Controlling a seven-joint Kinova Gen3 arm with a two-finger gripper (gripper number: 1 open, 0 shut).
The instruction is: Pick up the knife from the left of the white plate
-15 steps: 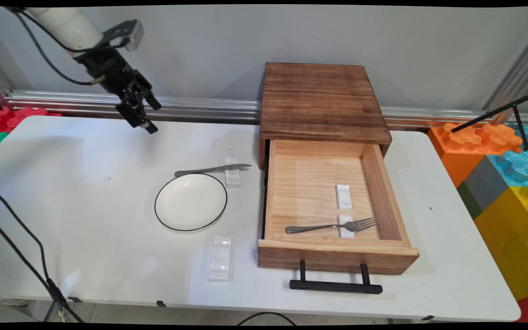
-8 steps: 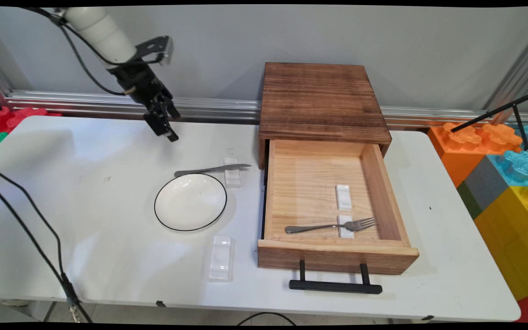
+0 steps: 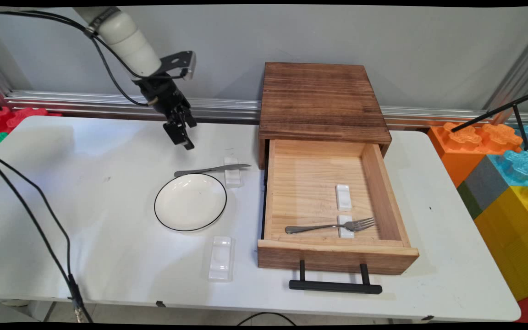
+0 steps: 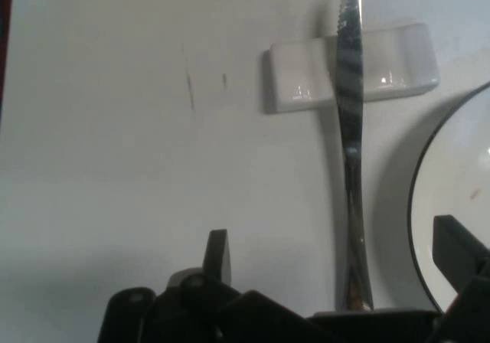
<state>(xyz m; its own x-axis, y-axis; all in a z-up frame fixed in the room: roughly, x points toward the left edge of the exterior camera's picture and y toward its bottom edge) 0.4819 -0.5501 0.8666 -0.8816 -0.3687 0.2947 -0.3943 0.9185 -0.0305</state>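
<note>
The end effector (image 3: 185,137) hangs in the upper left of the main frame, above the white surface (image 3: 85,183), and it holds nothing. In the hand view its two fingers (image 4: 218,255) stand wide apart, one at bottom centre and one at the bottom right edge. The nearest thing is the knife (image 3: 211,169), just below it in the main frame. The knife is slim, of plain grey metal, with a serrated edge near the tip, as the hand view shows (image 4: 351,167). Its blade lies across a small white rest (image 3: 233,173), and its handle points to the left, touching the surface. Just under the knife is a round white plate (image 3: 190,202) with a thin black rim; the knife is beside it, but whether they touch I cannot tell. A second rest (image 3: 221,257) lies lower, near the front corner of the drawer (image 3: 335,252). The drawer is pulled open from a dark wooden box (image 3: 321,98) in the middle of the frame. Inside it a fork (image 3: 332,226) lies with its neck on a third rest (image 3: 346,227), and a fourth rest (image 3: 343,191) lies bare above that.
</note>
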